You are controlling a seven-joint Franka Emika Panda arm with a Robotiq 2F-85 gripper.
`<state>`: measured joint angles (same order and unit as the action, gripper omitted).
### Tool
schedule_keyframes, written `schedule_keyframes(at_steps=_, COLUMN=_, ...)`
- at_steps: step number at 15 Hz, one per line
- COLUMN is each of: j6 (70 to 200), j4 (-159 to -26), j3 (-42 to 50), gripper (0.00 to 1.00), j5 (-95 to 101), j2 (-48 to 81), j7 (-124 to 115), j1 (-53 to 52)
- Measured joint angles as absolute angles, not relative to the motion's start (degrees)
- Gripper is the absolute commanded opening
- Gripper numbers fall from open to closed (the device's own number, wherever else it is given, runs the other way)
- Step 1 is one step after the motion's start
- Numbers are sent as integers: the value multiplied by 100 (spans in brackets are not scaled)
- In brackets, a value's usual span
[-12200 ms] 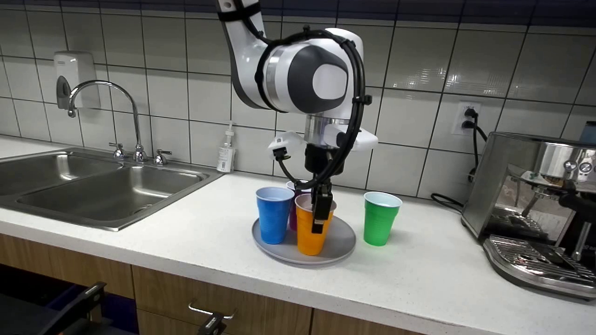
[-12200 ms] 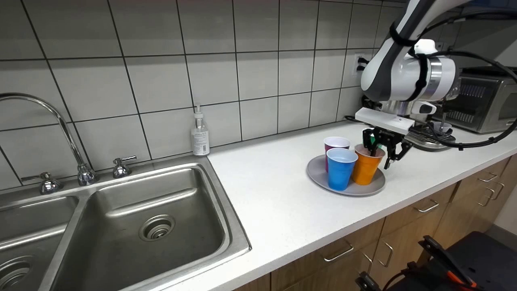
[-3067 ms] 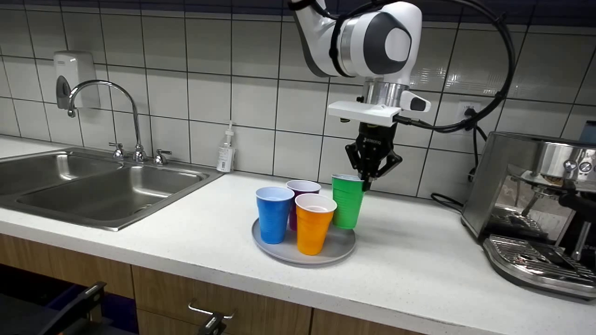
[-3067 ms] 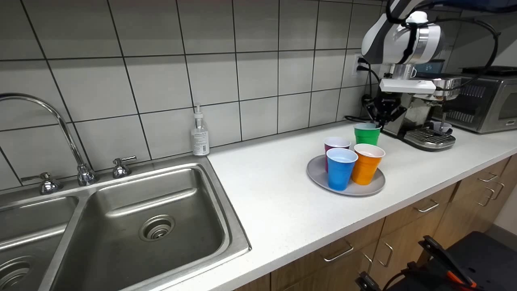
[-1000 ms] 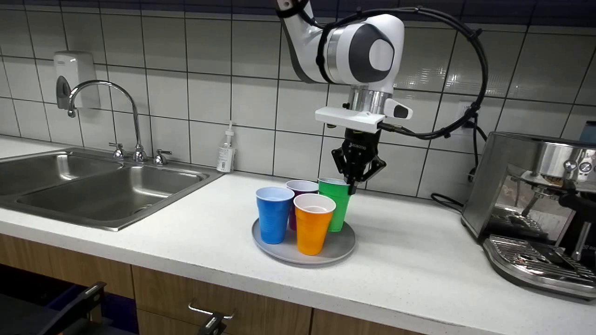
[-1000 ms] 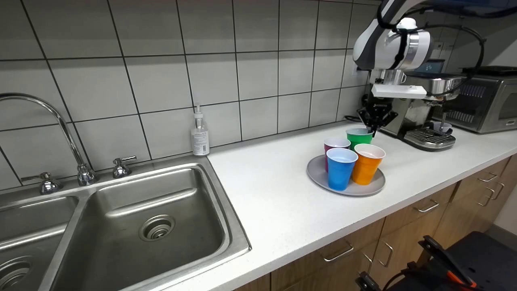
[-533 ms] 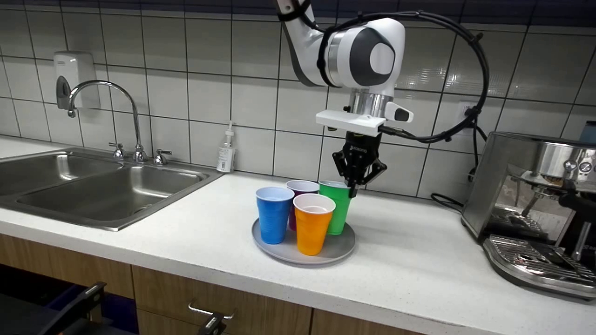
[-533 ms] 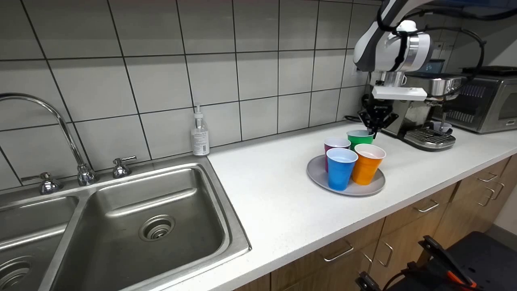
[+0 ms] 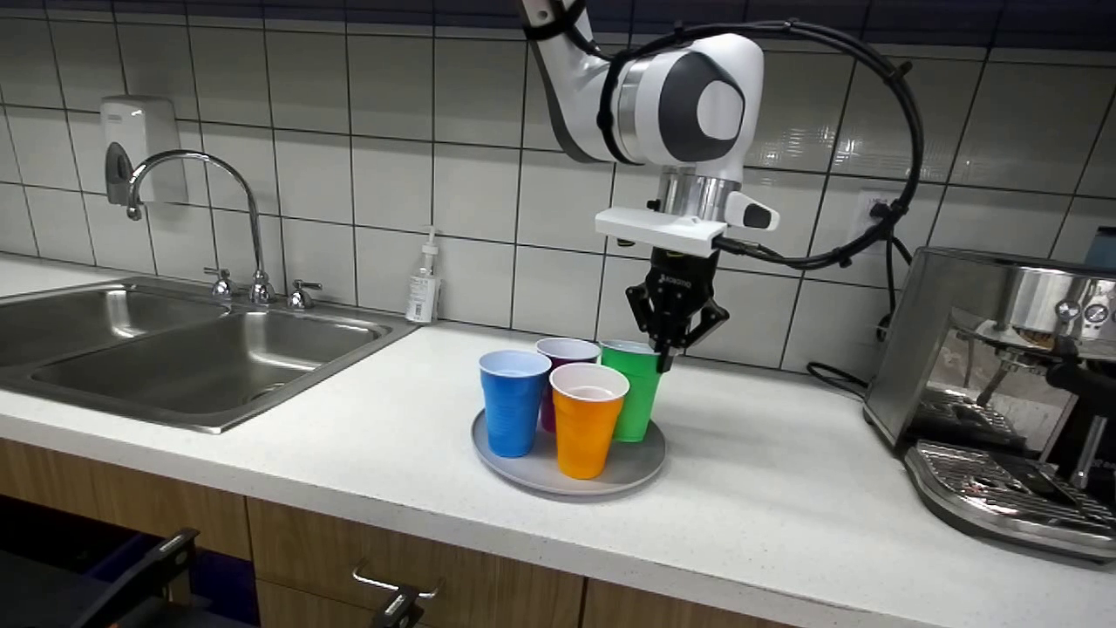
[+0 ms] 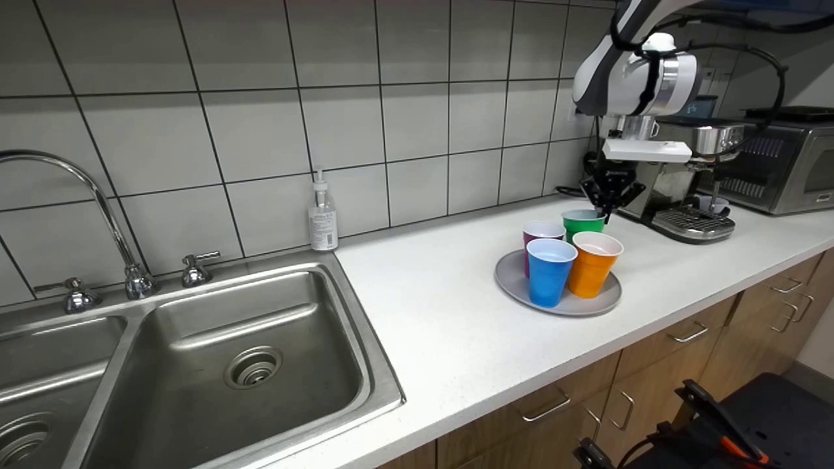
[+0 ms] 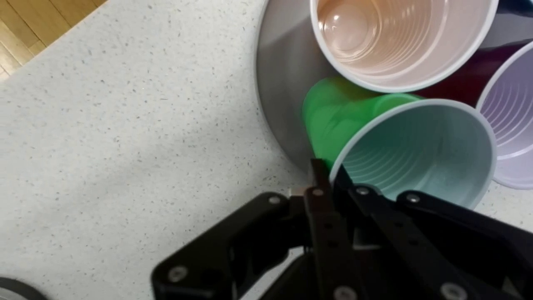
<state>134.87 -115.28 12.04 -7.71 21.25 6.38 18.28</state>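
My gripper (image 9: 664, 358) is shut on the rim of a green cup (image 9: 636, 392), one finger inside and one outside, as the wrist view shows (image 11: 331, 171). The green cup hangs or stands over the rear right part of a grey plate (image 9: 641, 464); whether its base touches the plate I cannot tell. On the plate stand an orange cup (image 9: 588, 427), a blue cup (image 9: 513, 401) and a purple cup (image 10: 526, 257), partly hidden. In the wrist view the green cup (image 11: 333, 121) lies close against the orange cup (image 11: 387, 46) and beside the purple cup (image 11: 514, 112).
Left of the plate are a steel sink (image 9: 218, 427) with a faucet (image 9: 253, 209) and a soap bottle (image 9: 423, 292). An espresso machine (image 9: 1003, 349) stands at the right. A tiled wall (image 9: 471, 192) runs behind the white counter (image 9: 767, 506).
Earlier the green cup stood right of the plate, with my gripper at the orange cup. Since then I carried the green cup over the plate; within the last second it sank slightly.
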Motion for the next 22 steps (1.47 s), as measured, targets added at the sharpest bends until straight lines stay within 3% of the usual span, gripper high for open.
schedule_keyframes(at_steps=22, j6=13680, j4=-11229, j3=1185, gripper=1, j5=-776, j2=2529, j7=637, j1=1866)
